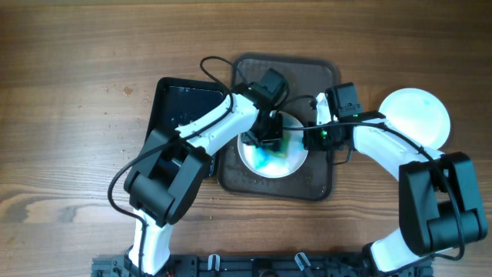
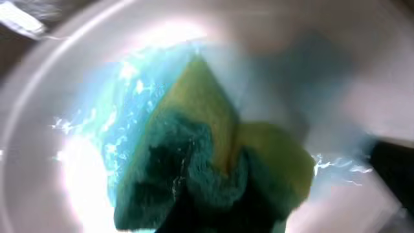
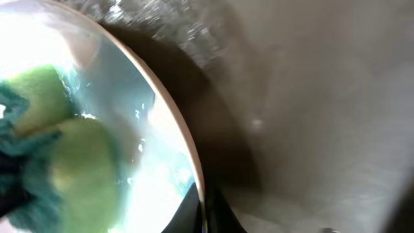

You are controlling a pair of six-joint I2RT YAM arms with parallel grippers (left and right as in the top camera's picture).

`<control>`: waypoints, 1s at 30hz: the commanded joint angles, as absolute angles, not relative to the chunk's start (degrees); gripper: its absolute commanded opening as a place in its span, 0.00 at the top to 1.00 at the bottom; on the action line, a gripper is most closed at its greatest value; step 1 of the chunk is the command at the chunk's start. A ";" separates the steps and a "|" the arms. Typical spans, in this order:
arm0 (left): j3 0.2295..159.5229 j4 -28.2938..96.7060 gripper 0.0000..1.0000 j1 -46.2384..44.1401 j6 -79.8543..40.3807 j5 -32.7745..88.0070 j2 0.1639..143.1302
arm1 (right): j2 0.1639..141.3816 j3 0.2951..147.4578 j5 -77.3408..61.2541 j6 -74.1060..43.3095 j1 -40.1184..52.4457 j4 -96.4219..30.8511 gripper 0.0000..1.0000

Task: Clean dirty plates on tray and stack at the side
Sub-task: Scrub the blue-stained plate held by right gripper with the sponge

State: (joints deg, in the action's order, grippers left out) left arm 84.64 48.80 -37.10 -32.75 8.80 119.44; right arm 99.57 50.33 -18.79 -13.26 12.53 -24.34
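Note:
A white plate (image 1: 288, 164) smeared with blue-green liquid lies on the brown tray (image 1: 319, 185). My left gripper (image 1: 267, 132) is shut on a yellow-and-green sponge (image 2: 207, 162) and presses it onto the plate (image 2: 52, 194). The sponge shows green in the overhead view (image 1: 278, 150) and in the right wrist view (image 3: 65, 149). My right gripper (image 1: 321, 137) is shut on the plate's right rim (image 3: 184, 142), one finger on each side of the edge (image 3: 204, 210). A clean white plate (image 1: 419, 115) lies on the table at the right.
A black tray (image 1: 171, 100) lies left of the brown tray, partly under my left arm. Cables run over the back of the brown tray. Wooden table surface shows all around.

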 commanded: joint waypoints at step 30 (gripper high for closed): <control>82.39 63.72 0.96 -31.14 -32.08 -20.10 121.73 | 101.47 50.15 -16.14 -22.94 12.16 -26.20 0.96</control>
